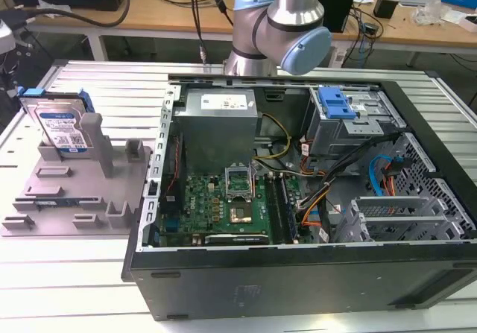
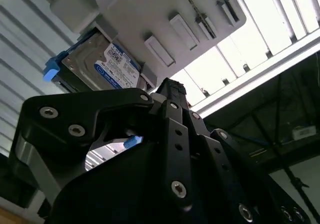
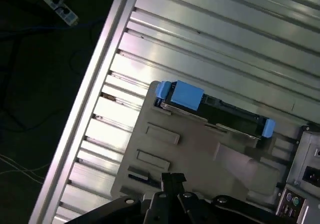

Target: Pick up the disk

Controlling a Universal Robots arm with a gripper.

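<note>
Gripper [image 3: 172,178] hovers over the grey plastic fixture [image 1: 74,199], can't tell if it's open or closed.
Flat silver metal disk [image 1: 63,128] with blue side rails stands on edge in that fixture, on the ribbed aluminium table [image 1: 74,288].

1. Exterior view: raised, angled down across the open computer case [image 1: 313,273], mid-range; grey fixture [image 1: 74,206] at the exterior view's left.
2. First wrist view: looks down on that fixture; disk [image 3: 220,115] edge-on.
3. Second wrist view: close behind the gripper [image 2: 169,89], facing the disk's label.
4. All three share fixture and disk.
</note>
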